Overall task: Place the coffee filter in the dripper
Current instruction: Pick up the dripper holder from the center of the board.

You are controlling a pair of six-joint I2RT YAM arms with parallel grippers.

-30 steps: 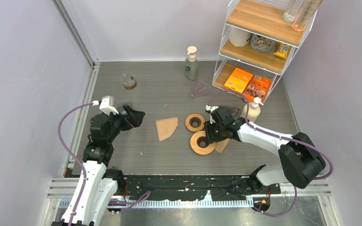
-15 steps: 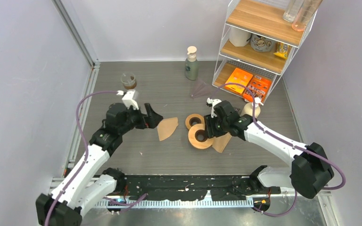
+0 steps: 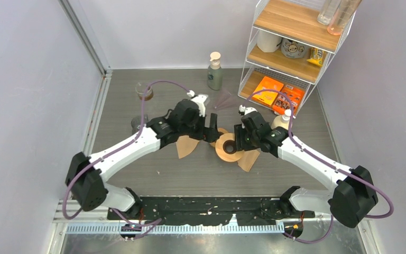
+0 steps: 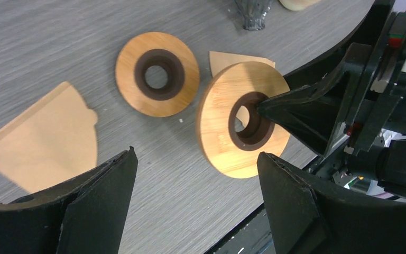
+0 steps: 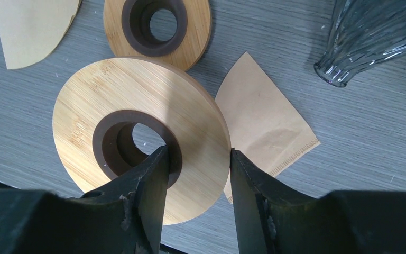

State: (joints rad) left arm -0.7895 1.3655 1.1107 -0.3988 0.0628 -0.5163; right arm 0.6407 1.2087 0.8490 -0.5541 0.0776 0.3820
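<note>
1. Top external view: both arms reach toward the middle of the table (image 3: 190, 177), and their grippers nearly meet over two bamboo rings.
2. The right gripper (image 5: 198, 156) pinches the nearer bamboo ring (image 5: 137, 106). One finger goes through its dark centre hole and the other sits outside the rim, so the ring is held tilted.
3. The left gripper (image 4: 195, 174) has its jaws spread wide with nothing between them. It hovers at about 9 o'clock from the held ring.
4. The coffee filter (image 4: 47, 137) is a tan paper wedge lying flat on the table at 9 o'clock from that ring. A second filter (image 5: 264, 127) lies at 4 o'clock, with one corner hidden beneath the ring.
5. The other ring (image 4: 157, 74) lies flat at 11 o'clock. The ribbed glass dripper (image 5: 370, 37) sits farther back at 12 o'clock, well apart from both filters.
6. Writing: the orange boxes (image 3: 267, 90) on the wire shelf (image 3: 296, 53) at 2 o'clock carry print too small to read. The pump bottle (image 3: 215, 71) is no clearer.
</note>
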